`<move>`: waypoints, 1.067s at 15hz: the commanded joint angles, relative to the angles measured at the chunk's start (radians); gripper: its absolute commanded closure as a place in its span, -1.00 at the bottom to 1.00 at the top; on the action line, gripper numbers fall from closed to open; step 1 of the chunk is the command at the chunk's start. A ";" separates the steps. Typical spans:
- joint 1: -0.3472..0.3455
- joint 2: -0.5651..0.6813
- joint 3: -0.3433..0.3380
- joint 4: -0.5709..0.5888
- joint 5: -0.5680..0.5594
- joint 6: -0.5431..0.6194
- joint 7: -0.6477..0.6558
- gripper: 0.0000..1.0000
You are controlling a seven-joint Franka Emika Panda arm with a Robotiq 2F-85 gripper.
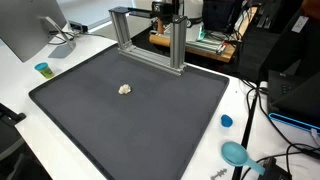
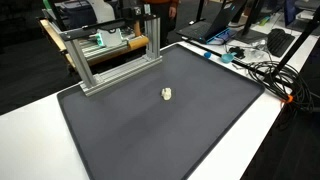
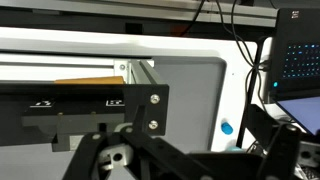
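One small white lump (image 1: 125, 89) on dark mat (image 1: 170, 125), apart from aluminium frame (image 1: 179, 45).

Frame (image 1: 178, 45): bare metal profile, satin silver, smooth.
Bracket (image 3: 140, 105): black, matt, carrying two bright metal screws.
Mat (image 1: 150, 115): dark grey, matt, finely textured, cloth-like.
Table (image 1: 80, 45): white, smooth, faint sheen.
Lump (image 1: 125, 89): off-white, crumpled, rough; material unclear.
Cap (image 1: 226, 121): blue plastic, smooth.
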 commanded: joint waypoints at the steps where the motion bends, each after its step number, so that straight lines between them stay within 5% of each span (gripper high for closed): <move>1: -0.017 0.001 0.013 0.003 0.009 -0.005 -0.009 -1.00; 7: -0.017 0.001 0.013 0.003 0.009 -0.005 -0.009 -1.00; 13: -0.108 -0.047 0.001 0.011 -0.250 0.052 -0.084 -1.00; 16: -0.097 -0.052 -0.063 -0.012 -0.225 0.096 -0.159 -1.00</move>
